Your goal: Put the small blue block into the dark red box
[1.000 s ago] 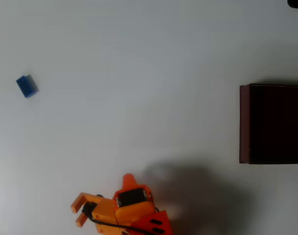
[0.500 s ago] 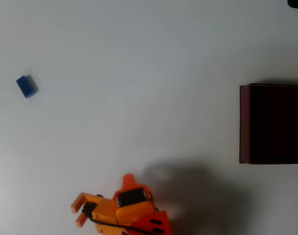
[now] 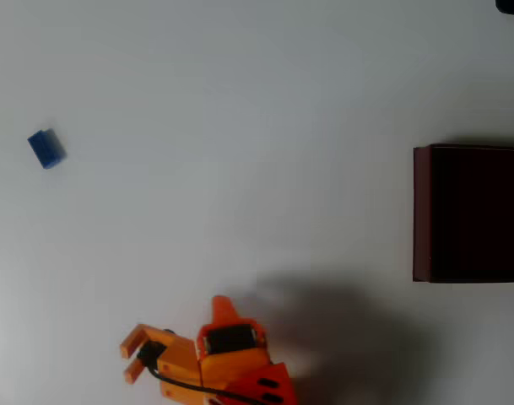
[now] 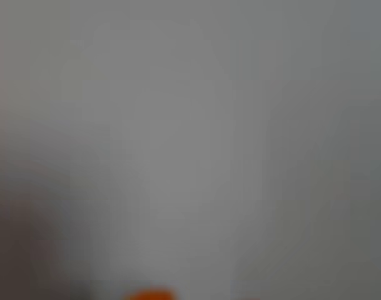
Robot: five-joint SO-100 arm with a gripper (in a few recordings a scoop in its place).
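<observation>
In the overhead view the small blue block (image 3: pixel 46 148) lies on the white table at the far left, alone. The dark red box (image 3: pixel 421 213) stands at the right edge, its dark inside showing and nothing visible in it. My orange gripper (image 3: pixel 128 360) is at the bottom, left of centre, fingers pointing up with a small gap between them and nothing held. It is well below and to the right of the block, and far left of the box. The wrist view is a grey blur with a sliver of orange at the bottom edge.
The white table (image 3: pixel 240 126) stretches bare between block and box. The arm's shadow (image 3: pixel 341 329) falls on the table to the right of the arm. A dark object (image 3: pixel 511 5) pokes in at the top right corner.
The gripper has stayed in place, but its fingers stand at a slightly different angle. The block and the box have not moved.
</observation>
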